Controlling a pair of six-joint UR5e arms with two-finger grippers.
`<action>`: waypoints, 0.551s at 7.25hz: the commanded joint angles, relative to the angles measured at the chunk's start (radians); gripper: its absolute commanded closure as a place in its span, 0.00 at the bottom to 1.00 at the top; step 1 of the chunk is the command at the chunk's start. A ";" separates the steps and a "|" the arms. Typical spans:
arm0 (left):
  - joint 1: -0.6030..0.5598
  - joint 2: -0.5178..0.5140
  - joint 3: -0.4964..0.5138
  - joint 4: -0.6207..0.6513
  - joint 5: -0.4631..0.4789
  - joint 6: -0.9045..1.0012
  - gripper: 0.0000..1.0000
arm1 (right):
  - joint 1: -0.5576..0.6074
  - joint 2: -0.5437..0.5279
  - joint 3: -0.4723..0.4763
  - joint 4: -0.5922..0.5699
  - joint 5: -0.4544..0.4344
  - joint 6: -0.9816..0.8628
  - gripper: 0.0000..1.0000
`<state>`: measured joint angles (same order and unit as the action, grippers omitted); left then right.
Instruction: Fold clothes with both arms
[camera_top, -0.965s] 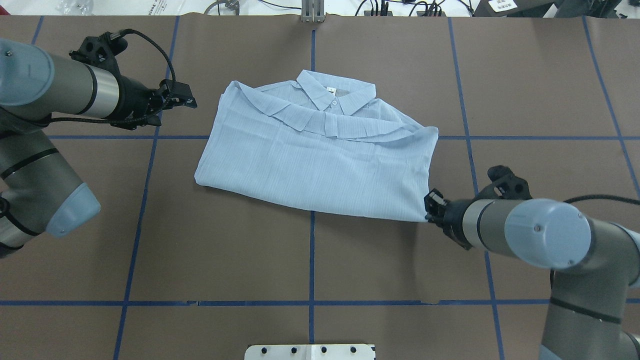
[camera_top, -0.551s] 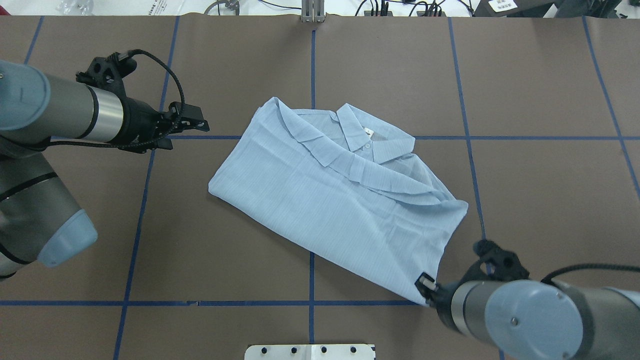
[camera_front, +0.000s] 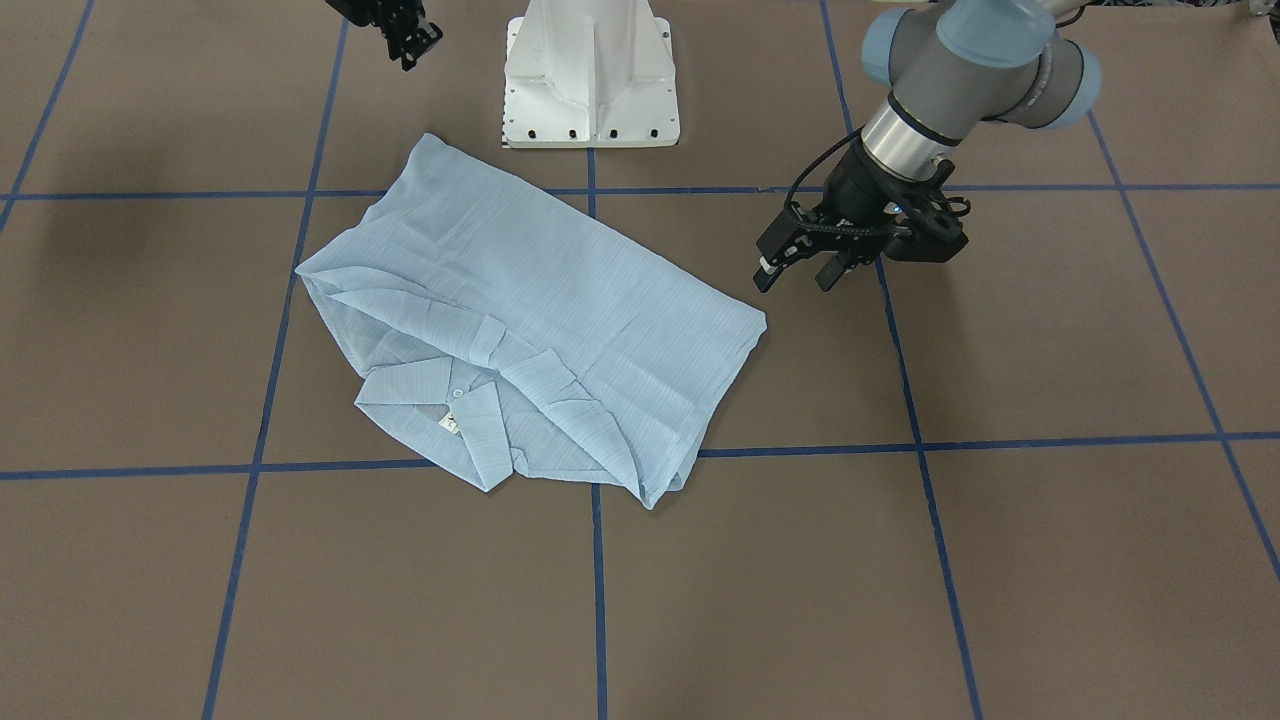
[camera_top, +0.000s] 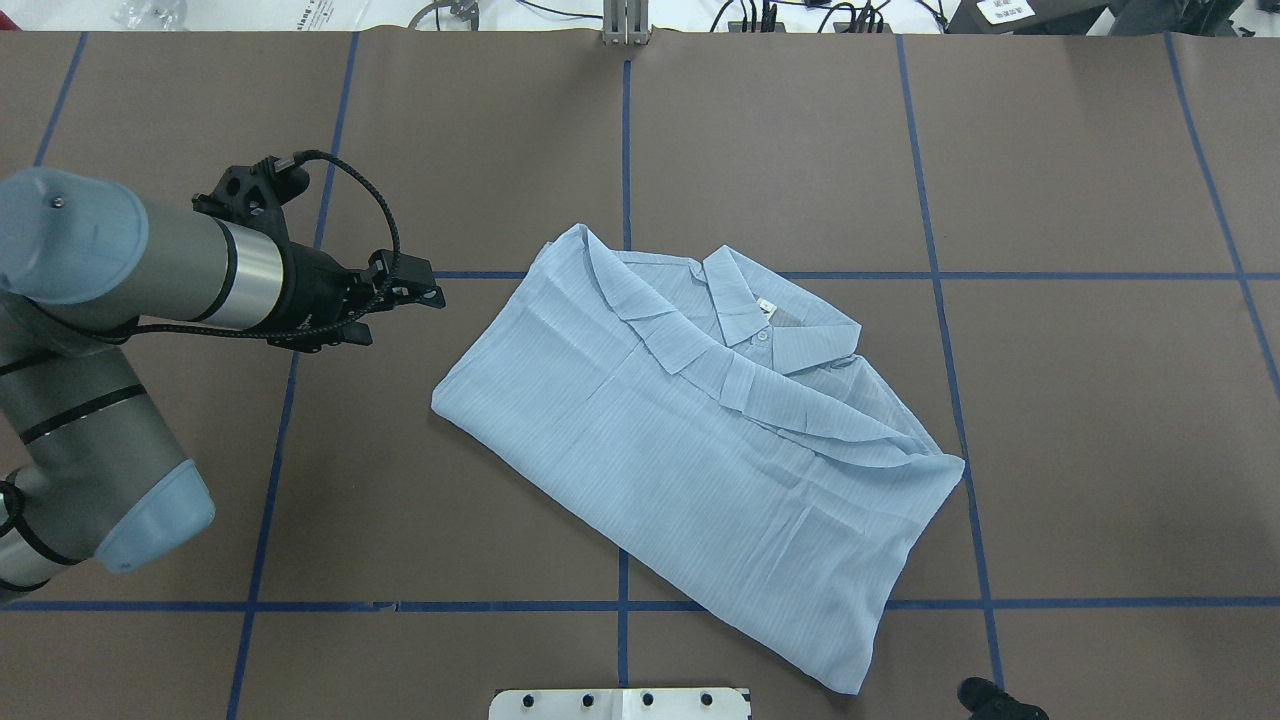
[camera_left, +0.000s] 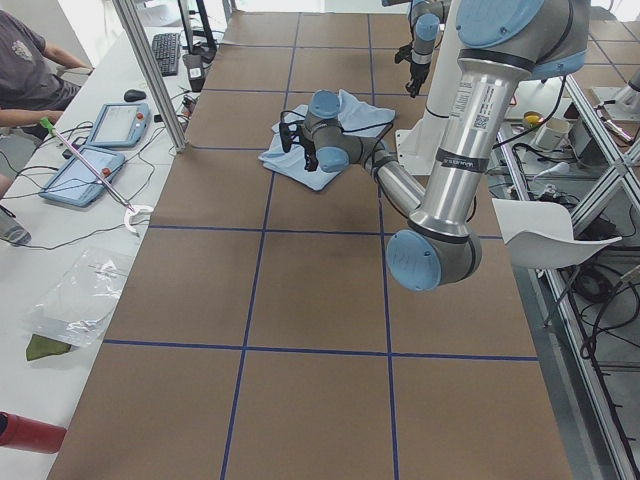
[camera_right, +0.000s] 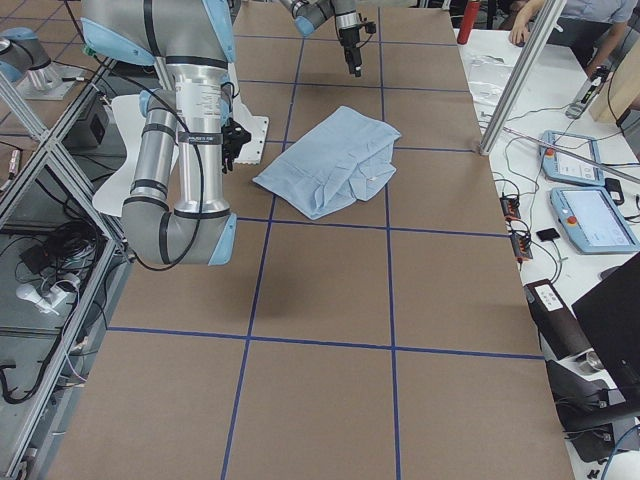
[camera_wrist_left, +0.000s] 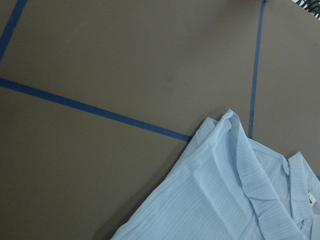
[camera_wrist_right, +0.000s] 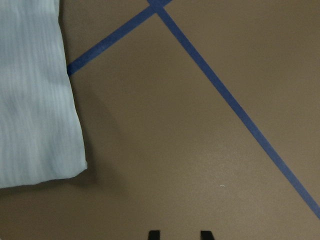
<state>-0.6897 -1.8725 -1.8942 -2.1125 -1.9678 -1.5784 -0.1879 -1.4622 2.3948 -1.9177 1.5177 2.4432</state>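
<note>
**Shirt folded small and lying free, both claws empty**

Pale blue shirt (camera_top: 700, 440) flat on the brown tabletop (camera_top: 1100, 400), set slantwise across the blue tape lines (camera_top: 1100, 276). Collar (camera_top: 770, 320) uppermost on the far side, a folded layer across the chest just below it. Nearest corner close to the white base plate (camera_top: 620, 703).

Left claw (camera_top: 425, 283) raised beside the shirt's left corner, near but not touching, fingers spread, nothing between them. Right claw (camera_front: 410, 42) well apart from the cloth, up by the robot's base. Seen from its own wrist: two fingertips (camera_wrist_right: 154, 233) parted over bare tabletop, gripping nothing.

Judged a pause between grasps, with one more fold or a squaring-up likely to come. To do it well:

- Take the two corners of one short edge, one per claw.
- Pinch through every layer, since cloth this thin slips and peels apart.
- Lift both sides level and carry them over at the same pace.
- Lay edge onto edge and let go only once flat.
- Keep clear of the collar to avoid buckling it.

No basket, bin or tray seen by the shirt. Held in nothing, resting straight on the tabletop.
</note>
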 joint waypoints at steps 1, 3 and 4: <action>0.044 0.003 0.015 0.008 0.009 -0.058 0.01 | 0.121 0.014 0.040 -0.006 -0.019 0.007 0.00; 0.088 -0.011 0.078 0.016 0.090 -0.089 0.04 | 0.391 0.183 -0.037 -0.001 -0.002 -0.219 0.00; 0.104 -0.011 0.080 0.026 0.099 -0.098 0.10 | 0.494 0.236 -0.133 0.003 0.025 -0.304 0.00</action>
<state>-0.6103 -1.8804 -1.8314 -2.0966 -1.8968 -1.6631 0.1652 -1.3049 2.3539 -1.9187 1.5181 2.2633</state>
